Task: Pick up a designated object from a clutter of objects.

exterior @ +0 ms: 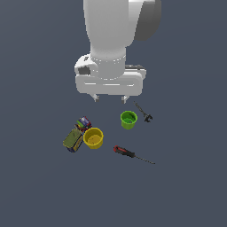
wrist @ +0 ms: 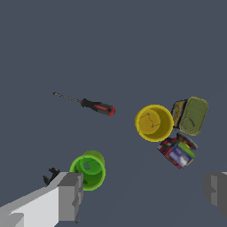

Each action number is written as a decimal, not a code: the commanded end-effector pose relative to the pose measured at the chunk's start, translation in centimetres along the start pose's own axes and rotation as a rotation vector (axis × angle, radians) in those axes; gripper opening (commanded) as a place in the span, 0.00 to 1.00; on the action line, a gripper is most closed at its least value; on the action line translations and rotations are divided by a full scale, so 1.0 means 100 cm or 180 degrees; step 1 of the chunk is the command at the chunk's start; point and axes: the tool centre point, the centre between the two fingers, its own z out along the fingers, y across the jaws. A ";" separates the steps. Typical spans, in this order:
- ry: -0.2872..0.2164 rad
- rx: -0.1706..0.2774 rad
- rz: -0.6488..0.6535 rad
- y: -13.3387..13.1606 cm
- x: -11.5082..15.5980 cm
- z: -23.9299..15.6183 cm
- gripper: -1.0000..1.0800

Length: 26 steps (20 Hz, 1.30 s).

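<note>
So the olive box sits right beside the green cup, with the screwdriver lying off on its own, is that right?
Not quite. The olive box sits beside the yellow cup, not the green cup, which stands apart toward the exterior view's right. The exterior view shows this, and the wrist view agrees. The screwdriver does lie off on its own.

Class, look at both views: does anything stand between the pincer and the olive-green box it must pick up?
Nothing blocks a descent from above: the pincer hangs open, off to one side of the olive-green box. But the yellow cup and the multicoloured can crowd the box closely, leaving little finger room there.
</note>
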 end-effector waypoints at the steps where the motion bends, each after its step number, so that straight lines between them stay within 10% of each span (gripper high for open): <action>1: -0.0006 0.0011 0.0050 0.008 0.005 0.009 0.96; 26: -0.0041 -0.0020 0.1007 0.182 0.042 0.196 0.96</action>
